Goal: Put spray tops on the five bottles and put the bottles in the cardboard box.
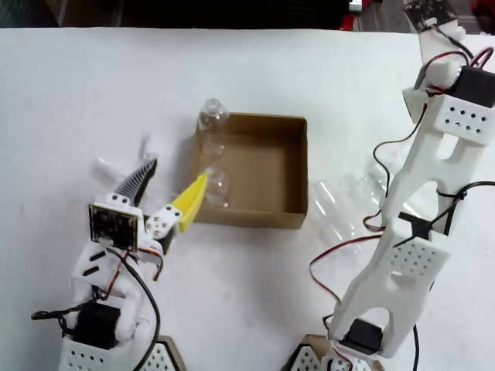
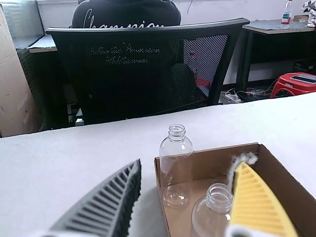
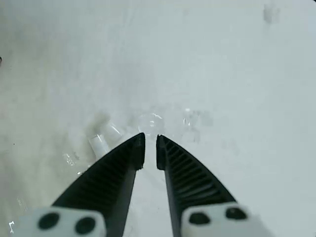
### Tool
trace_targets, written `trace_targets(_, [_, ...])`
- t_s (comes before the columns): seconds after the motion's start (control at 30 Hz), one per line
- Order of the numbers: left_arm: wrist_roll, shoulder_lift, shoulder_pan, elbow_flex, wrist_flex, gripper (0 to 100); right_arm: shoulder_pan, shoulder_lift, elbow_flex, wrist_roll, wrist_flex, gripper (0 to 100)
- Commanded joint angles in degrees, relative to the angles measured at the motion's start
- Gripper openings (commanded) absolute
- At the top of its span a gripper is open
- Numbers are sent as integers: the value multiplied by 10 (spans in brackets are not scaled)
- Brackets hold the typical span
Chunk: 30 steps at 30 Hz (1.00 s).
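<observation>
Left gripper (image 1: 176, 171) is spread wide and holds nothing, gray finger (image 1: 139, 179) on one side and yellow finger (image 1: 192, 202) on the other. The cardboard box (image 1: 263, 216) is right ahead of it, with the yellow fingertip at the box's near side wall.

We see two clear bottles standing in the box, both with open necks. The uncapped bottle (image 2: 213, 212) sits just inside the yellow finger, and we can't tell if they touch. The upright bottle (image 2: 176, 158) stands farther ahead, in the box corner in line with the gap between the fingers.

Right gripper (image 3: 150, 148) is narrow, with its black fingers almost together, a thin slit between them and nothing in it. Clear loose bottles (image 3: 153, 118) lie on the white table (image 3: 247, 74) just past its tips, too blurred for us to count.
</observation>
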Motion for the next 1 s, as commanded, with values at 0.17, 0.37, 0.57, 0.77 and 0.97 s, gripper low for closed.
trace_targets(0.17, [-7,-8,2,-4,-12,278,6,-31,41,-7,9,28])
trace_targets(0.37, [-7,-8,2,-4,-12,278,5,-12,62,-9,-51,29])
trace_targets(0.57, [-7,-8,2,-3,-12,278,-7,77,69,-69,-175,29])
trace_targets(0.77, [-7,-8,1,-3,-12,278,-50,140,69,-125,-272,138])
trace_targets(0.97, [-7,-8,1,-4,-12,278,-99,155,74,-125,-305,282])
